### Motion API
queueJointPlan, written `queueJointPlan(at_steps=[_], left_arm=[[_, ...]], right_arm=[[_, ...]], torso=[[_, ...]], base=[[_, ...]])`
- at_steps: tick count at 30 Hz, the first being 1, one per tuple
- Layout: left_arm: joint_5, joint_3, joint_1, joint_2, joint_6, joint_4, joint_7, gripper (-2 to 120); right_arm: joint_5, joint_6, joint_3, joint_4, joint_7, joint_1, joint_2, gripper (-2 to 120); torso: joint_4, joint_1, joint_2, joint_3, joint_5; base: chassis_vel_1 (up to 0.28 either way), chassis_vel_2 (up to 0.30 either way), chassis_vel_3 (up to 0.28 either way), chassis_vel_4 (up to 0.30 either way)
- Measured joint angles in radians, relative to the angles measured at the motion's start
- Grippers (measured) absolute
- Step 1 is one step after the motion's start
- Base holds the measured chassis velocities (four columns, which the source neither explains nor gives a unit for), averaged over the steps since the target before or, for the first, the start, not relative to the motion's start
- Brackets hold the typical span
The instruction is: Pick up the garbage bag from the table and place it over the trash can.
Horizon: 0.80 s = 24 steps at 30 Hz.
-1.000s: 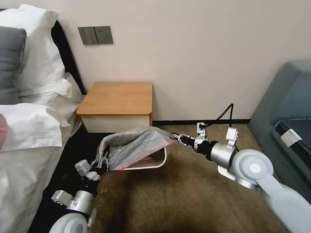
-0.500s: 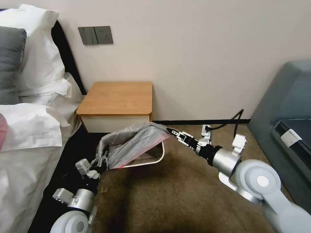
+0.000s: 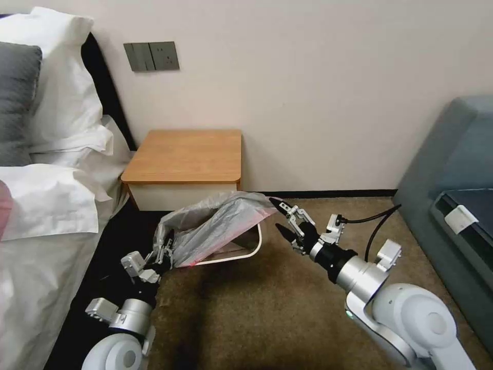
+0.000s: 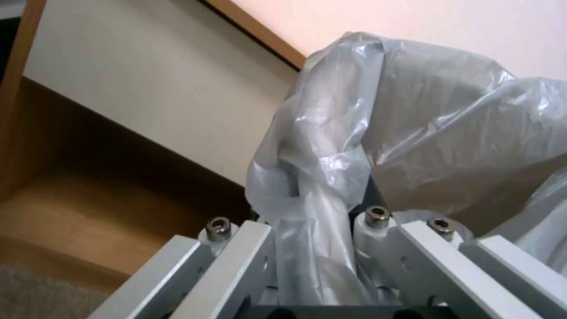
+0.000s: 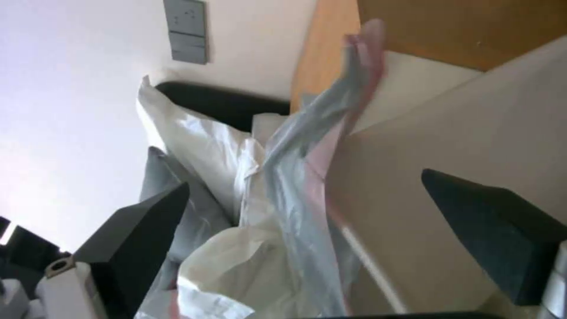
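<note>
Grey translucent crinkly plastic garbage bag [image 3: 213, 226] with a pinkish-red edge lies draped over the small beige-cream plastic trash can [image 3: 245, 257], just below centre of the head view; the bin's rolled rim shows bare along its near and right sides, while the bag covers its left and far parts. Its pink-edged corner reaches toward the right, stopping just short of the right gripper [image 3: 285, 219].

That right gripper sits right of centre in the head view, its two dark fingers spread wide with nothing between them, close beside the bag's corner but apart from it. In the right wrist view the dark fingertips [image 5: 148, 221] stand far apart, and the bag [image 5: 307, 177] hangs free in the gap between them without being pinched.

The left gripper [image 3: 163, 255] is at the lower left of the head view, at the bag's left end. In the left wrist view its pale metal fingers [image 4: 236, 261] are closed around a bunched fold of the grey plastic [image 4: 319, 212], which runs down between them.

Behind the bin, at the middle of the head view, stands the small orange-brown wooden table [image 3: 187, 154] with a rounded-corner top and white drawer front, its top bare
</note>
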Motion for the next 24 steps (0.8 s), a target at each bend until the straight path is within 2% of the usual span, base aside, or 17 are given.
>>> queueJointPlan(at_steps=[5,8,9,11,13,16,17,19,20,23,24], left_arm=[[0.0,0.001,0.004,0.0,0.0,-0.007,0.0,7],[0.0,0.001,0.005,0.001,0.0,-0.008,0.001,7],[0.0,0.001,0.005,0.001,0.0,-0.008,0.001,7],[0.0,0.002,0.005,0.002,0.0,-0.009,0.002,7],[0.0,0.003,0.005,0.002,0.0,-0.009,0.003,7],[0.0,0.007,0.003,0.001,0.0,-0.009,0.009,7],[0.0,0.007,0.003,0.001,0.0,-0.009,0.009,7],[0.0,0.008,0.001,0.001,0.0,-0.006,0.013,7],[0.0,0.008,0.001,0.001,0.0,-0.006,0.013,7],[-0.001,0.009,-0.005,0.001,0.001,-0.002,0.017,7],[-0.001,0.009,-0.005,0.001,0.001,-0.002,0.017,7]], right_arm=[[-0.012,-0.004,-0.008,-0.025,-0.01,0.028,-0.001,98],[-0.015,-0.007,-0.023,-0.044,-0.012,0.048,-0.015,85],[-0.015,-0.007,-0.023,-0.044,-0.012,0.048,-0.015,85],[-0.014,-0.009,-0.029,-0.06,-0.015,0.062,-0.021,73],[-0.014,-0.01,-0.029,-0.067,-0.017,0.067,-0.022,70],[-0.014,-0.015,-0.03,-0.083,-0.022,0.078,-0.021,55],[-0.014,-0.015,-0.03,-0.083,-0.022,0.078,-0.021,55],[-0.014,-0.017,-0.033,-0.089,-0.026,0.079,-0.018,44],[-0.014,-0.017,-0.033,-0.089,-0.026,0.079,-0.018,44],[-0.019,-0.017,-0.036,-0.098,-0.031,0.08,-0.012,32],[-0.019,-0.017,-0.036,-0.098,-0.031,0.08,-0.012,32]], torso=[[0.0,0.0,0.0,0.0,-0.0001],[0.0,0.0,0.0,0.0,0.0],[0.0,0.0,0.0,0.0,0.0],[0.0,0.0,0.0,0.0,0.0],[0.0,0.0,0.0,0.0,0.0],[0.0,0.0,0.0,0.0,0.0],[0.0,0.0,0.0,0.0,0.0],[0.0,0.0,0.0,0.0,0.0],[0.0,0.0,0.0,0.0,0.0],[-0.0001,0.0,0.0,0.0,0.0],[-0.0001,0.0,0.0,0.0,0.0]], base=[[0.0,0.0,0.0,0.0],[0.0,0.0,0.0,0.0],[0.0,0.0,0.0,0.0],[0.0,0.0,0.0,0.0],[0.0,0.0,0.0,0.0],[0.0,0.0,0.0,0.0],[0.0,0.0,0.0,0.0],[0.0,0.0,0.0,0.0],[0.0,0.0,0.0,0.0],[0.0,0.0,0.0,0.0],[0.0,0.0,0.0,0.0]])
